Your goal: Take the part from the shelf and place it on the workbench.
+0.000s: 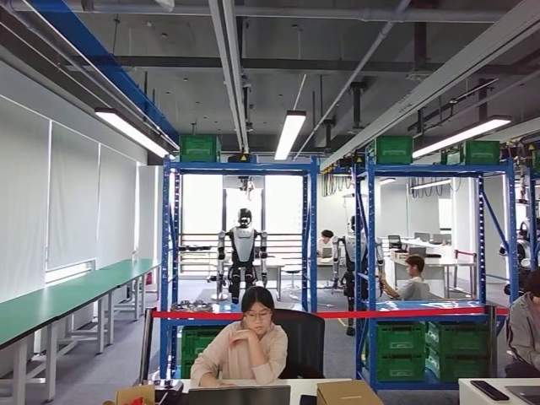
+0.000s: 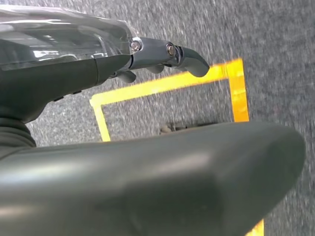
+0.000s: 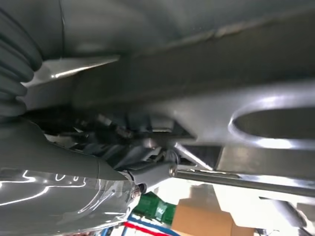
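Observation:
A blue steel shelf (image 1: 168,253) stands straight ahead, several metres off. On its middle level lies a flat cluster of dark metal parts (image 1: 191,305). A long green-topped workbench (image 1: 63,295) runs along the left wall. My left hand (image 2: 167,54) hangs over grey carpet, its fingers (image 2: 193,61) stretched out and its thick thumb (image 2: 185,177) apart from them, holding nothing. My right hand (image 3: 111,187) hangs beside my body; one finger (image 3: 156,172) reaches straight out, with a metal part visible in the hand.
A person (image 1: 245,346) sits at a white desk (image 1: 299,390) between me and the shelf, in front of red tape (image 1: 318,314). A cardboard box (image 1: 347,393) lies on the desk. A second blue shelf (image 1: 440,253) with green crates (image 1: 400,337) stands on the right. Yellow floor tape (image 2: 167,86) marks a square below.

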{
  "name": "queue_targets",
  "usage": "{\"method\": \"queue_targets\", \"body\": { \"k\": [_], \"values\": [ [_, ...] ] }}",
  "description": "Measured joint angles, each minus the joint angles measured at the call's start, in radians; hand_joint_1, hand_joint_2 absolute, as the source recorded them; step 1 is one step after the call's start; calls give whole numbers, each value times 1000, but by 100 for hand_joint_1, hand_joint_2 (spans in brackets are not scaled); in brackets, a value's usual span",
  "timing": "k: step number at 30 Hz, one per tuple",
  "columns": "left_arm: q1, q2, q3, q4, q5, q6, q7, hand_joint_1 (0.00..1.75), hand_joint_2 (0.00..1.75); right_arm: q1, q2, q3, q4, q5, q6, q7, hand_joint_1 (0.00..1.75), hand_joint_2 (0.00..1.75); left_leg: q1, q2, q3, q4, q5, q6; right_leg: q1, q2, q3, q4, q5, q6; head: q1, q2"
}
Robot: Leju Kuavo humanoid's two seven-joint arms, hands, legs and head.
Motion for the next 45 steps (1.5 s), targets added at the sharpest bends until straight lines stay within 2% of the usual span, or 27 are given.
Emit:
{"method": "queue_targets", "body": {
  "k": [2,3,4,5,6,8,9,12,14,15,18,19,20,21,23,25,28,29,31,33,34,35,36,38,40,43,45],
  "values": [
    [1,0,-2,0,1,0,1,0,175,7,9,-5,0,-1,0,-8,0,0,0,0,-58,132,-64,-2,3,0,0,0,0,-7,0,0],
    [2,0,-2,0,1,0,1,0,131,12,11,-6,0,-1,0,-11,0,0,-1,0,-86,191,-84,-3,5,0,0,0,0,-8,0,0],
    [3,0,-2,0,1,1,1,0,87,14,13,-7,0,-2,1,-15,0,0,-1,0,-99,220,-87,-3,6,0,1,0,0,-9,0,0],
    [4,0,-2,0,1,3,1,0,44,16,13,-9,0,-2,2,-19,0,0,-1,0,-94,209,-70,-3,7,1,3,0,-1,-9,0,0],
    [5,0,-3,0,1,4,1,0,0,16,14,-10,0,-4,5,-27,0,0,-1,0,-69,157,-37,-1,7,1,4,0,-1,-8,0,0],
    [4,0,-4,0,1,6,1,0,0,17,14,-13,0,-9,13,-46,0,0,-2,1,-3,17,25,5,9,4,5,4,-4,-3,0,0],
    [3,1,-4,0,0,8,2,0,0,18,13,-14,0,-14,17,-59,0,0,-3,1,19,-31,41,7,11,5,3,6,-5,0,0,0],
    [5,1,-5,0,0,11,4,0,0,24,10,-28,-1,-49,36,-129,0,0,-6,1,27,-56,44,17,12,9,-3,8,-2,13,0,0],
    [8,0,-5,0,1,11,3,0,0,27,1,-43,-7,-86,53,-193,0,0,-3,2,28,-60,49,27,10,8,-11,34,-21,24,0,0],
    [9,0,-5,0,2,11,2,0,0,29,-5,-50,-13,-109,63,-228,0,0,-1,2,29,-61,50,32,9,7,-25,71,-45,29,0,0],
    [14,1,-5,0,9,11,-5,0,0,44,-29,-81,-45,-212,92,-353,0,0,1,2,29,-61,51,36,3,3,-104,259,-138,44,0,0],
    [17,1,-5,0,11,11,-8,0,0,57,-38,-94,-65,-258,102,-396,0,0,1,2,29,-61,51,36,1,2,-121,295,-147,46,0,0],
    [19,1,-5,0,13,10,-11,0,0,74,-47,-109,-92,-306,112,-434,0,0,1,1,30,-61,50,36,0,2,-118,291,-135,48,0,0],
    [21,1,-5,0,14,9,-14,0,0,93,-55,-124,-126,-356,120,-466,0,0,2,0,30,-61,50,35,-1,1,-97,244,-105,47,0,0],
    [21,1,-5,0,17,7,-20,0,0,136,-70,-159,-215,-452,133,-510,0,0,1,-1,32,-61,48,32,1,1,-28,98,-38,42,0,0],
    [21,1,-4,0,19,6,-21,0,0,189,-79,-193,-314,-534,142,-533,0,0,-1,-3,31,-61,46,25,5,2,11,12,-13,34,0,0],
    [23,1,-4,0,20,8,-22,0,0,281,-84,-242,-468,-634,164,-552,0,0,-1,-3,32,-64,44,11,6,1,15,0,-14,18,0,0],
    [23,1,-4,0,21,8,-23,0,0,308,-84,-258,-519,-667,177,-559,0,0,-1,-3,28,-54,32,7,4,0,17,-4,-12,10,0,0],
    [23,1,-4,0,22,8,-26,0,0,365,-78,-289,-619,-744,219,-581,0,0,-1,-2,-4,25,-21,4,1,-3,20,-12,-8,-1,0,0],
    [24,1,-4,0,23,8,-32,0,0,440,-62,-327,-732,-846,288,-609,0,0,-2,-1,-62,158,-82,2,4,-5,21,-12,-9,-6,0,0],
    [26,1,-4,0,23,8,-35,0,0,484,-50,-346,-793,-899,331,-621,0,0,-3,-1,-82,203,-95,1,6,-6,21,-11,-10,-7,0,0],
    [27,1,-4,0,24,9,-36,0,0,528,-36,-365,-858,-947,374,-630,0,0,-3,-1,-86,212,-89,1,6,-6,22,-10,-11,-8,0,0],
    [28,1,-4,0,25,10,-37,0,0,570,-22,-381,-921,-988,413,-635,0,0,-3,-1,-70,180,-64,2,7,-6,23,-9,-12,-8,0,0],
    [28,1,-4,0,26,11,-38,0,0,643,5,-405,-1038,-1051,480,-640,0,0,-4,-1,-6,49,2,8,8,-4,23,0,-17,-3,0,0],
    [29,1,-3,0,30,13,-39,0,0,705,28,-421,-1135,-1096,533,-642,0,0,-5,-2,33,-37,31,13,11,-1,17,12,-22,4,0,0],
    [38,1,-2,0,36,16,-42,0,0,788,55,-432,-1252,-1141,594,-644,0,0,-8,-1,36,-50,34,23,10,1,12,17,-22,16,0,0],
    [42,1,0,0,41,18,-44,0,0,834,69,-435,-1309,-1157,627,-644,0,0,-5,2,34,-54,42,35,8,0,4,47,-58,26,0,0]
  ]
}}
